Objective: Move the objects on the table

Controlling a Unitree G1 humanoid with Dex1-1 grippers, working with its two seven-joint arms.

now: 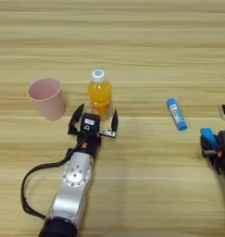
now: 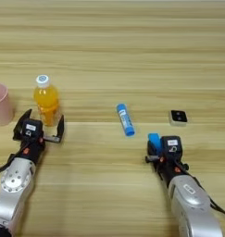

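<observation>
1. Right now my left gripper [image 1: 94,121] sits just in front of the orange-juice bottle [image 1: 100,94], on the side nearest me. Its two black fingers [image 1: 115,121] are spread wide apart, and nothing is between them yet.
2. I use the bottle as my marker. It stands upright on the table [image 1: 132,41] with its white cap on top. The pink cup [image 1: 46,98] stands close by on its left. The blue tube [image 1: 176,113] lies well off to its right, and the small beige square [image 2: 178,117] lies further right than the tube.
3. My guess is that the step in hand is to move the blue flat bar with my right gripper. To grab the bottle well, I would slide the left gripper straight ahead so one finger goes past each side of the bottle.
4. I would keep the bottle in the middle of the gap. If one finger bumps it first, the bottle could tip over, because it is tall and thin.
5. I would grab low on the fat orange part, not the cap, and close slowly.
6. I would watch the finger nearest the cup, so it does not knock the cup.
7. My right gripper [image 2: 165,149] rests far to the right of the bottle, near me. The blue flat bar [image 2: 154,141] is right at its fingers, and they are closed on it.
</observation>
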